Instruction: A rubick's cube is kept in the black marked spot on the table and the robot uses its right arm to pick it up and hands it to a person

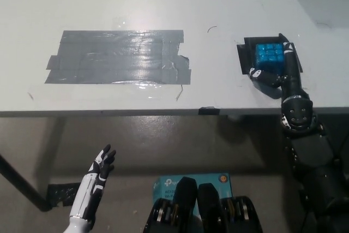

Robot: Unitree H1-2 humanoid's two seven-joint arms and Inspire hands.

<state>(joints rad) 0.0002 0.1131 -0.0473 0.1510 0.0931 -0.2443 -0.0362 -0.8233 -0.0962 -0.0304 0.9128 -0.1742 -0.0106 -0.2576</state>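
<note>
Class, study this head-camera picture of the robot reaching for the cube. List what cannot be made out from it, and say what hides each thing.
1. Cube, head view: its near and right sides are covered by the right hand, so a firm grip cannot be confirmed.
2. Black marked spot: partly hidden under the cube and hand.
3. Left hand, resting low beside the table: its arm is cut off by the bottom edge.
4. No person is in view.

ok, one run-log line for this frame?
phase: grasp closing | right hand wrapped around Rubik's cube on black marked spot | cube not lifted | left hand open, idle below table
</note>
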